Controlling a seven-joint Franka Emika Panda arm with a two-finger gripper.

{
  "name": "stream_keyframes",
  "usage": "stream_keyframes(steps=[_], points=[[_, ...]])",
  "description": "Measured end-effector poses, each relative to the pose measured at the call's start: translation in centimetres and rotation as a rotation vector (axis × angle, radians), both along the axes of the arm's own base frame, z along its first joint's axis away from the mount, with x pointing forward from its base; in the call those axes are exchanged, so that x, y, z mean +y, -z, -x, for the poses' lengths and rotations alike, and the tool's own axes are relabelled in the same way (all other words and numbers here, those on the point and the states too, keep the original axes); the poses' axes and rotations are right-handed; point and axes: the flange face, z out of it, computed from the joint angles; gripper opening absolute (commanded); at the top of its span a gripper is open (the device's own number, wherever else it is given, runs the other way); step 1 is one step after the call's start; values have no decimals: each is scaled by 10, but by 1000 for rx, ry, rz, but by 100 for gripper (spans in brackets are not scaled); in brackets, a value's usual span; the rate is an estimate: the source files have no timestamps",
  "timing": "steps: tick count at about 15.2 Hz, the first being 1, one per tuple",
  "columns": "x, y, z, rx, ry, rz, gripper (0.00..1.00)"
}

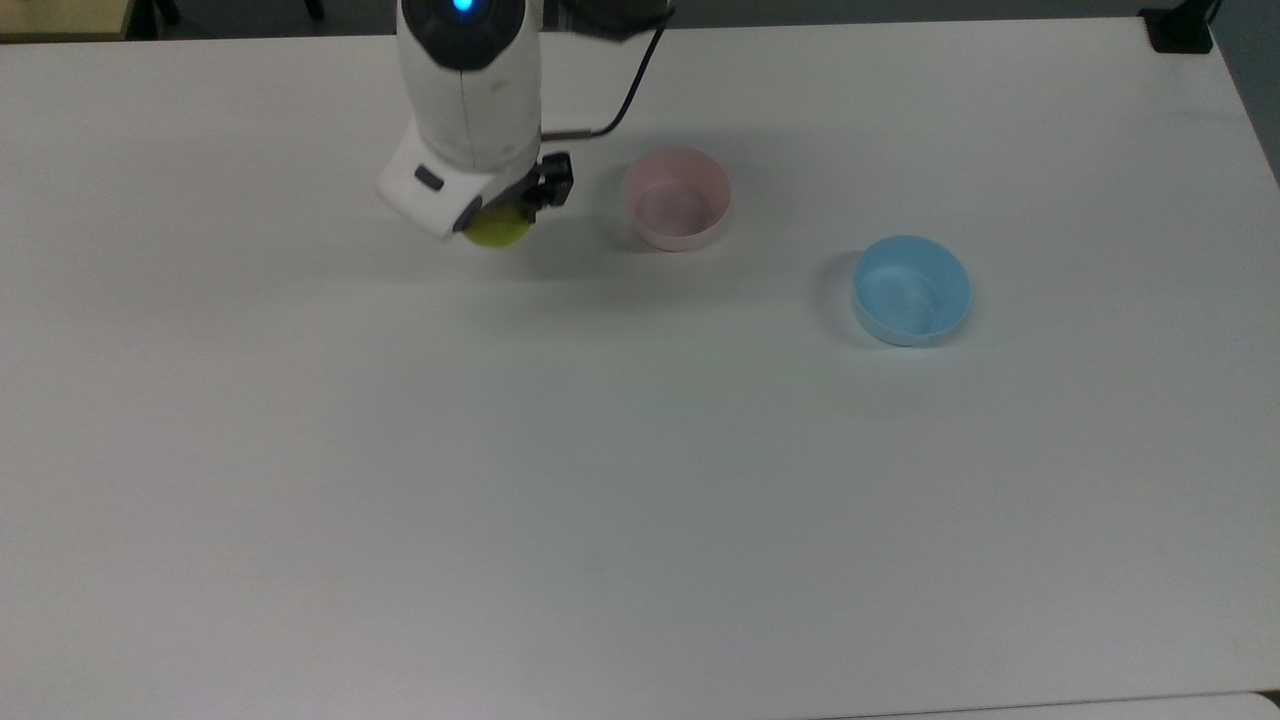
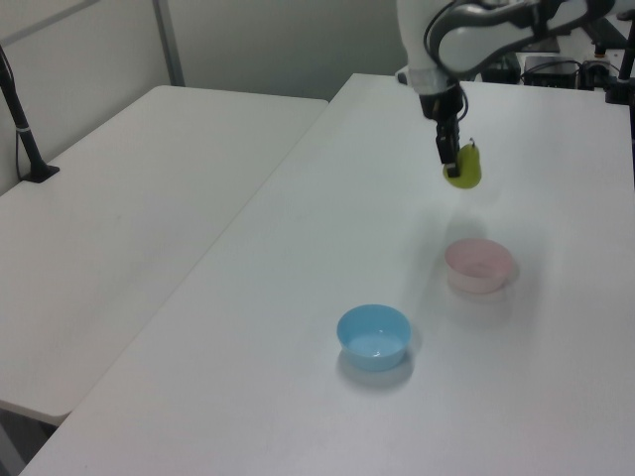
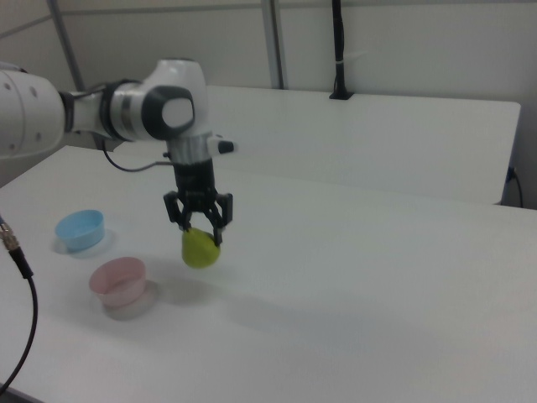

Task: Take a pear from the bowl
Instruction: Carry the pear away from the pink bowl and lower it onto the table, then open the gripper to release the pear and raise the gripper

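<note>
Pear [image 3: 200,249], yellow-green with a rounded base, hangs clamped between the fingers of the hand [image 3: 200,223], raised clear above the counter [image 1: 640,450] near its far edge in the top view. Its wide end points down below the fingertips. The bowl [image 1: 677,198], pale pink, round and smooth-sided, stands empty on the counter, apart from the pear on the top view's right. A light blue bowl [image 1: 911,290] sits further toward the top view's right. Nothing lies between hand and pink bowl. The counter surface is plain matte white.
</note>
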Motion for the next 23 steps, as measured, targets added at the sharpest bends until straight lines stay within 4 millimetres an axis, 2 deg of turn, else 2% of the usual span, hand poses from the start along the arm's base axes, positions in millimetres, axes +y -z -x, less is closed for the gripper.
stream_keyframes(steps=[2, 3, 6, 7, 9, 10, 12, 14, 16, 17, 19, 21, 23], points=[[3, 37, -10, 16, -10, 11, 44], [4, 49, -12, 24, -13, 15, 47], [7, 77, -17, 30, -20, 33, 65], [8, 78, -19, 24, -23, 36, 71], [9, 77, -20, 21, -25, 38, 95], [9, 76, -20, 20, -24, 39, 100], [9, 69, -23, 1, 1, 46, 100], [6, 42, -26, -51, 38, 49, 100], [-2, -12, -24, -142, 99, 44, 100], [-7, -46, -18, -192, 160, 42, 100], [-13, -87, -4, -227, 212, 35, 100], [-22, -122, 12, -247, 242, 26, 100], [-31, -144, 25, -255, 258, 19, 100]])
